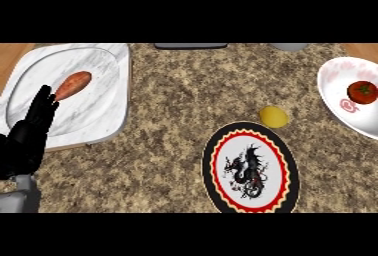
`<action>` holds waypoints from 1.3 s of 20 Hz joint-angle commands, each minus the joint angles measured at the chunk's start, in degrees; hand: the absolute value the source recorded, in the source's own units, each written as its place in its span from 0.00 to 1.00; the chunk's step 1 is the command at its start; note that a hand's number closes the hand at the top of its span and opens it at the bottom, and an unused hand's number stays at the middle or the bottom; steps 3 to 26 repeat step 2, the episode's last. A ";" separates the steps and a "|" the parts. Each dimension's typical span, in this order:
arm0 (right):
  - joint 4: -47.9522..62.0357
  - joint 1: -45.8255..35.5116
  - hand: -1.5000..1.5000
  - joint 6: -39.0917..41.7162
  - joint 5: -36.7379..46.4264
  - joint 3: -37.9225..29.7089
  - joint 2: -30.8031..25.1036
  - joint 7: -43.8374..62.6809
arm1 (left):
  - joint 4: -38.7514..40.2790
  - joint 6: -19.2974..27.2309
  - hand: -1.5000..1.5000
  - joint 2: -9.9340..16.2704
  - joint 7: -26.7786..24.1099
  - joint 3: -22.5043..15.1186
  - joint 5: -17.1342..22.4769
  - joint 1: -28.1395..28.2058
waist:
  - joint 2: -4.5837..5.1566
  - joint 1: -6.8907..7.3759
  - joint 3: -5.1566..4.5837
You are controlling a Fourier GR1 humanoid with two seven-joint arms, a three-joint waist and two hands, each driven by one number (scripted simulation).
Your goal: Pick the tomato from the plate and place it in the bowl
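A red tomato [362, 91] with a green stem lies inside a white bowl [336, 75] with pink marks at the right edge of the head view. A round black and red plate [251, 167] with a dragon drawing lies near the front middle of the counter; I see nothing on it. My left hand [29, 135] shows at the lower left, open, fingers straight and pointing away, over the near edge of a marble dish. It is far from the tomato. My right hand does not show.
A square white marble dish [103, 100] at the left holds an orange oblong vegetable [72, 85]. A yellow lemon [274, 116] lies on the granite counter between the dragon plate and the bowl. A dark object [190, 46] and a grey one [289, 47] sit at the far edge.
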 commanded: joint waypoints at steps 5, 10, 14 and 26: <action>-14.40 6.17 0.00 3.74 -6.72 -1.25 6.24 2.54 | 0.70 -0.80 0.50 0.49 0.97 0.57 0.21 -2.50 | 0.29 0.77 0.03; -14.40 6.17 0.00 3.74 -6.72 -1.25 6.24 2.54 | 0.70 -0.80 0.50 0.49 0.97 0.57 0.21 -2.50 | 0.29 0.77 0.03; -14.40 6.17 0.00 3.74 -6.72 -1.25 6.24 2.54 | 0.70 -0.80 0.50 0.49 0.97 0.57 0.21 -2.50 | 0.29 0.77 0.03; -14.40 6.17 0.00 3.74 -6.72 -1.25 6.24 2.54 | 0.70 -0.80 0.50 0.49 0.97 0.57 0.21 -2.50 | 0.29 0.77 0.03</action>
